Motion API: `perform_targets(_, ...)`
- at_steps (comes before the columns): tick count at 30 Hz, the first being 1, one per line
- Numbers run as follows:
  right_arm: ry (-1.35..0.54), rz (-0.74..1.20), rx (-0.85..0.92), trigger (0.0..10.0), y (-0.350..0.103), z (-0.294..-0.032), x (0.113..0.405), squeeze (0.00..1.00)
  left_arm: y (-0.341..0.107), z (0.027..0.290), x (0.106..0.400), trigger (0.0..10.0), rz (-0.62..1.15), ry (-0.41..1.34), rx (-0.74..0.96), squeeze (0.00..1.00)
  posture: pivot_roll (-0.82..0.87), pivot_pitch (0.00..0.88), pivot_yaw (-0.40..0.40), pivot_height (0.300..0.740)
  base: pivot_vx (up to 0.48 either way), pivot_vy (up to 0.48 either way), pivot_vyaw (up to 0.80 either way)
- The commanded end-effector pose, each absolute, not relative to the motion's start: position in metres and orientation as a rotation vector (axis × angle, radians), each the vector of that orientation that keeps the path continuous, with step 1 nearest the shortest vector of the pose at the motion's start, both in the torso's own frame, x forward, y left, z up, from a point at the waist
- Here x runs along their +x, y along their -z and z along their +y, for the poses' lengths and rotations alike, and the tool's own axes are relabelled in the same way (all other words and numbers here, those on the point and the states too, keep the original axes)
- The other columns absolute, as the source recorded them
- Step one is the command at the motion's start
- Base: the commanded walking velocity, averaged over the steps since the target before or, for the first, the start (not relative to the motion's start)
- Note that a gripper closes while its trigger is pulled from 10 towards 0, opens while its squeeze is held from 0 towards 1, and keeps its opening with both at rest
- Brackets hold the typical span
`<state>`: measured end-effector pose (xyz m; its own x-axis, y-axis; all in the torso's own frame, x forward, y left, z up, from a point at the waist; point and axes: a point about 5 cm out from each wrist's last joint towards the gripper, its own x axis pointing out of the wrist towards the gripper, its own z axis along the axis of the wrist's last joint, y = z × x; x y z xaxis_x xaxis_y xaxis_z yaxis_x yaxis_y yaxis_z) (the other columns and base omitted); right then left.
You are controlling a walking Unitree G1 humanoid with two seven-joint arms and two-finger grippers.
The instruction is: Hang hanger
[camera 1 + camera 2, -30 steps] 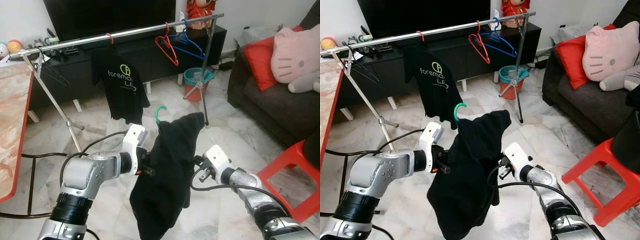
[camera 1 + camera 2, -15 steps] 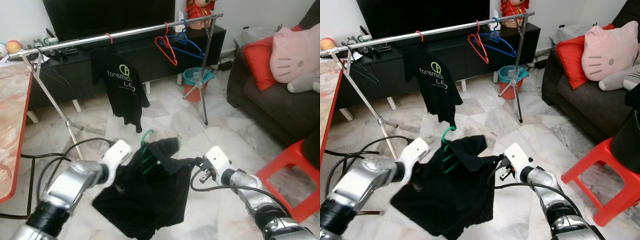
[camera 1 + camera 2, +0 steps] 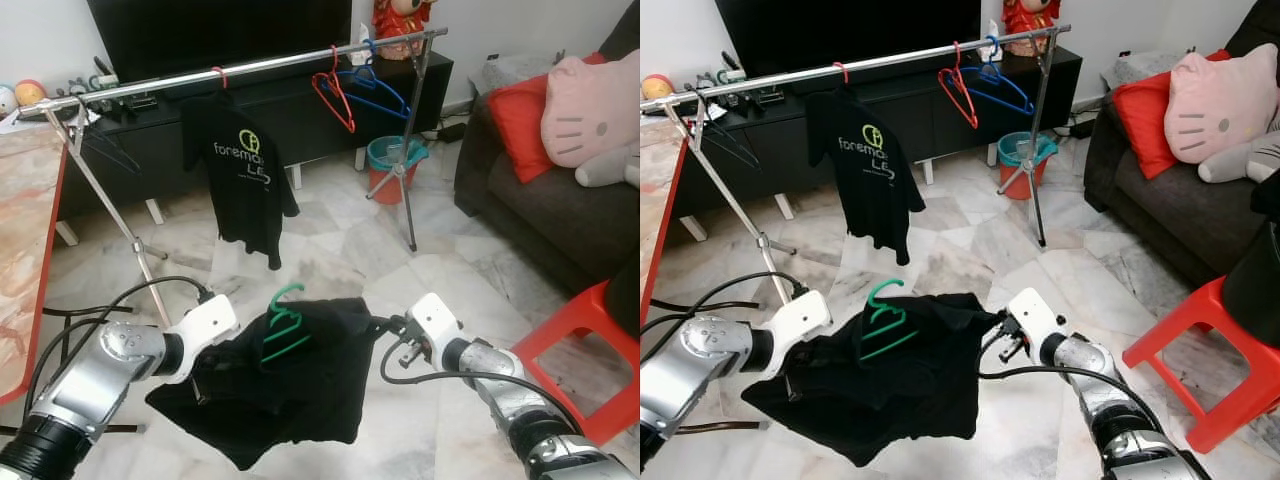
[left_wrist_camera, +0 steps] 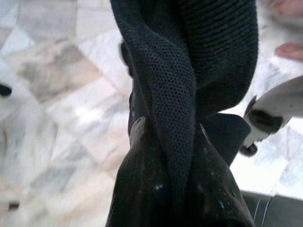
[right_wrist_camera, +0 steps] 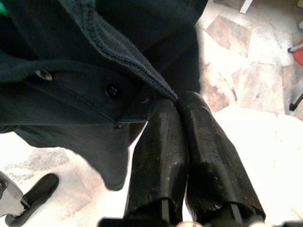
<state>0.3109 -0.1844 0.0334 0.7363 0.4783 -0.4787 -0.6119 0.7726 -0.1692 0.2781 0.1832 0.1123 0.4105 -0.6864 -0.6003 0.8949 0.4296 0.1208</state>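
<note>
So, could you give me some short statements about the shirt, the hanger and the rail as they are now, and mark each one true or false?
1. Both grippers, left and right, hold the black shirt. True.
2. The green hanger hangs on the rail. False: it lies on the shirt, held between the arms.
3. A black T-shirt with a logo hangs on the rail. True.
4. The rail carries no spare hangers. False: a red hanger and a blue hanger hang there.
5. The right fingers are wide open. False: they pinch the shirt's edge.
</note>
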Motion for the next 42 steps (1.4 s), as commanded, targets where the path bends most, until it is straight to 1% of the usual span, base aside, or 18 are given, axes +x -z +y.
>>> perform_targets(1,-0.596,0.443,-0.347,0.0,-0.035,-0.185,0.314,0.00,-0.123,0.177,0.279,10.0,0.430,1.061,0.422,0.00,0.06,0.000,0.012,0.740,0.000,0.000,0.00)
perform_targets(2,-0.593,0.445,-0.347,0.0,-0.034,-0.185,0.314,0.00,-0.124,0.174,0.279,10.0,0.414,1.069,0.403,0.00,0.06,0.000,0.011,0.740,0.000,0.000,0.00)
perform_targets(3,-0.591,0.447,-0.347,2.1,-0.034,-0.184,0.314,0.00,-0.126,0.170,0.279,10.0,0.401,1.082,0.383,0.00,0.06,0.000,0.010,0.740,0.000,0.000,0.00)
perform_targets(4,-0.590,0.448,-0.350,10.0,-0.033,-0.183,0.314,0.00,-0.125,0.169,0.280,10.0,0.403,1.081,0.377,0.00,0.06,0.000,0.011,0.740,0.000,0.000,0.00)
perform_targets(11,-0.552,0.448,-0.329,10.0,-0.033,-0.182,0.315,0.00,-0.121,0.164,0.294,10.0,0.420,0.973,0.306,0.00,0.05,0.000,0.016,0.740,0.000,0.000,0.00)
perform_targets(12,-0.543,0.441,-0.324,10.0,-0.034,-0.182,0.316,0.11,-0.121,0.163,0.299,10.0,0.410,0.927,0.275,0.00,0.05,0.000,0.016,0.740,0.000,0.000,0.00)
perform_targets(13,-0.543,0.441,-0.324,10.0,-0.034,-0.182,0.316,0.11,-0.121,0.163,0.299,10.0,0.410,0.927,0.275,0.00,0.05,0.000,0.016,0.740,0.000,0.000,0.00)
perform_targets(14,-0.538,0.438,-0.324,10.0,-0.034,-0.182,0.316,0.39,-0.122,0.162,0.301,10.0,0.399,0.905,0.258,0.00,0.05,0.000,0.016,0.740,0.000,0.000,0.00)
perform_targets(15,-0.534,0.434,-0.318,10.0,-0.035,-0.182,0.316,1.00,-0.123,0.159,0.303,10.0,0.388,0.887,0.224,0.00,0.05,0.000,0.016,0.740,0.000,0.000,0.00)
perform_targets(23,-0.507,0.405,-0.298,10.0,-0.039,-0.183,0.318,1.00,-0.119,0.151,0.307,10.0,0.415,0.843,0.182,0.00,0.05,0.000,0.017,0.740,0.000,0.000,0.00)
perform_targets(27,-0.535,0.393,-0.293,10.0,-0.040,-0.182,0.316,1.00,-0.119,0.150,0.310,10.0,0.426,0.806,0.144,0.00,0.05,0.000,0.017,0.740,0.000,0.000,0.00)
perform_targets(35,-0.744,0.350,-0.221,10.0,-0.049,-0.171,0.307,1.00,-0.117,0.147,0.310,10.0,0.451,0.806,0.131,0.00,0.04,0.000,0.020,0.740,0.000,0.000,0.00)
perform_targets(36,-0.815,0.331,-0.184,10.0,-0.056,-0.168,0.305,1.00,-0.116,0.145,0.310,10.0,0.456,0.808,0.132,0.00,0.04,0.000,0.020,0.740,0.000,0.000,0.00)
perform_targets(38,-0.860,0.320,-0.162,10.0,-0.060,-0.165,0.303,1.00,-0.116,0.145,0.310,10.0,0.457,0.808,0.132,0.00,0.04,0.000,0.019,0.740,0.000,0.000,0.00)
perform_targets(42,-0.964,0.249,-0.100,10.0,-0.081,-0.160,0.303,1.00,-0.116,0.143,0.311,10.0,0.462,0.805,0.127,0.00,0.04,0.000,0.021,0.740,0.000,0.000,0.00)
